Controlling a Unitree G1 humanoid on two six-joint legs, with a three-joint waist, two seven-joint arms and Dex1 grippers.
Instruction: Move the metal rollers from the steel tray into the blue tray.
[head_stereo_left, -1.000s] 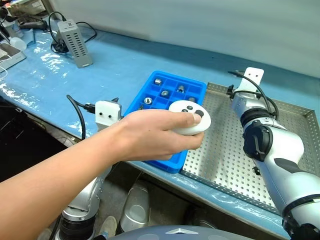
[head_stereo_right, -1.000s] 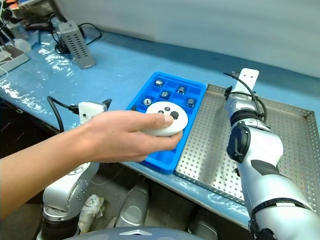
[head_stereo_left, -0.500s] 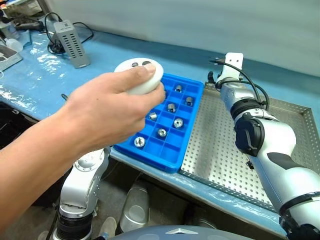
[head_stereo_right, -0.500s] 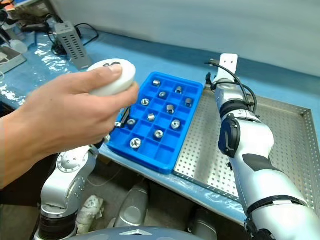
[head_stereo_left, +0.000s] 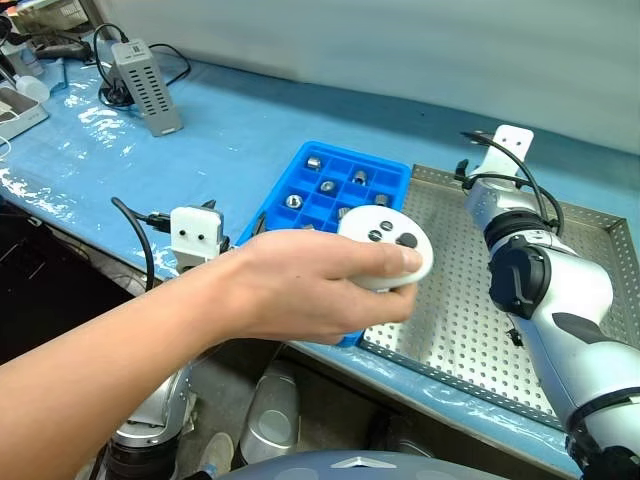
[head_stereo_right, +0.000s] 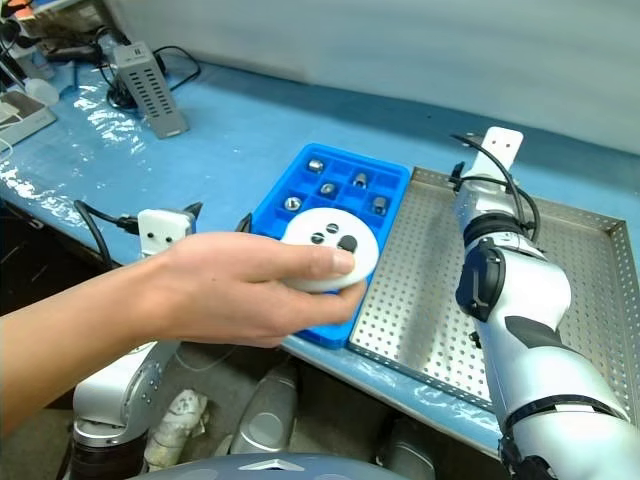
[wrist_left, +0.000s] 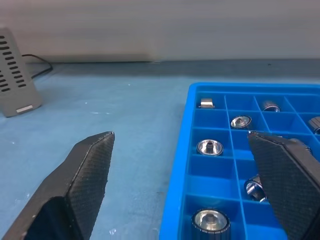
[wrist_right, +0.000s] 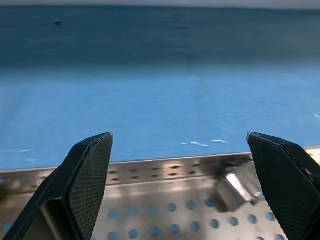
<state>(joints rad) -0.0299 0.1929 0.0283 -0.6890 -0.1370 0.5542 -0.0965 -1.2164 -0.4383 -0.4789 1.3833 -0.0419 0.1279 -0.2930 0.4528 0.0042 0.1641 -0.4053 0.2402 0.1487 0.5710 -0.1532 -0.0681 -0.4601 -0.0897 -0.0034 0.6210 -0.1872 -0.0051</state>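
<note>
Gripping rollers (wrist_left: 210, 147) across their round sides suits them: small, hard, slick, dense steel; both my grippers (wrist_left: 180, 170) (wrist_right: 180, 170) released, empty.

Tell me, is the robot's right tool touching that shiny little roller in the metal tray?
Apart. In the right wrist view the right tool stands open, the roller lying beyond its fingers.

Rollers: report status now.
Both claws open, empty: left claw by blue tray, right claw over steel tray. Rollers sit in blue compartments. Person's hand with white remote blocks the tray.
</note>
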